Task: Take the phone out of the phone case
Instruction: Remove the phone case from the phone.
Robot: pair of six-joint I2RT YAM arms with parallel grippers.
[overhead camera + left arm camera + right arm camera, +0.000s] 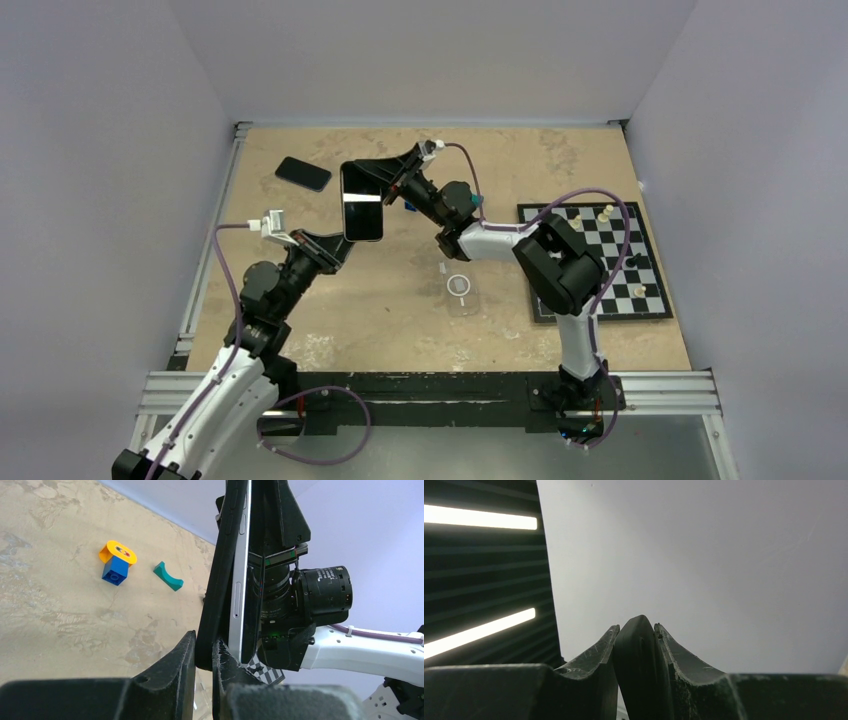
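Observation:
The phone [361,202] is held upright in the air above the table's middle, screen toward the top camera. In the left wrist view its silver side edge [239,585] stands partly free of the black phone case [220,580]. My left gripper [335,250] is shut on the case's lower edge, which is pinched between its fingertips [204,647]. My right gripper [397,180] holds the upper right side. In the right wrist view it [636,630] is shut on a thick, rounded black edge of the case [636,655].
A second dark phone [303,173] lies at the back left. A clear case with a ring [461,287] lies mid-table. A chessboard [590,262] with pieces is on the right. A blue-and-orange block [117,562] and a teal arch [168,576] sit beyond.

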